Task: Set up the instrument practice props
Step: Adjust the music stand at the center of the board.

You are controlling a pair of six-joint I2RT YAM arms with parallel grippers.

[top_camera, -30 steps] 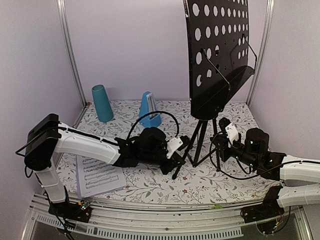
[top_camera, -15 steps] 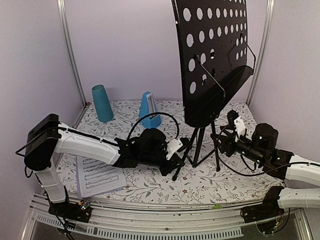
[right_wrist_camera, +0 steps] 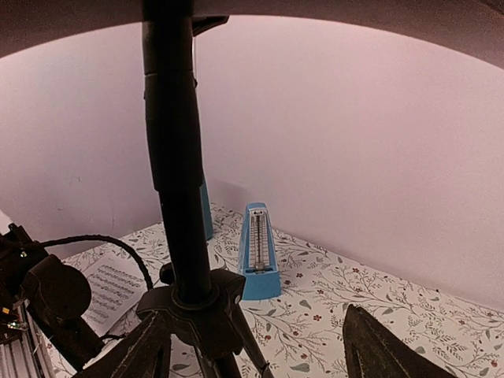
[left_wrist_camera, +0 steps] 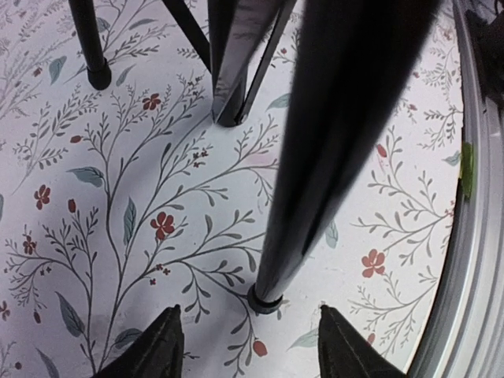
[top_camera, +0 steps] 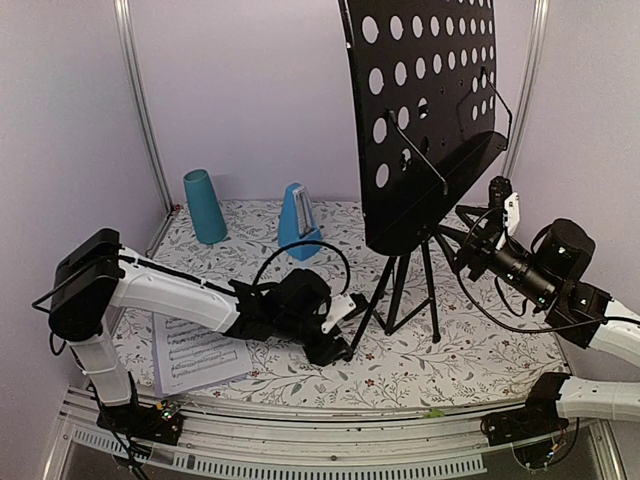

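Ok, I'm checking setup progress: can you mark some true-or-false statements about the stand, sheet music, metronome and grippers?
1. The music stand stands upright on its tripod legs on the table. True.
2. The sheet music rests on the stand's tray. False: it lies flat on the table, front left.
3. The left gripper clamps a tripod leg. False: its jaws are open, with the leg's foot just ahead of them.
4. The metronome stands right of the teal cup. True.
5. The right gripper holds the metronome. False: it is open and empty, by the stand's pole.
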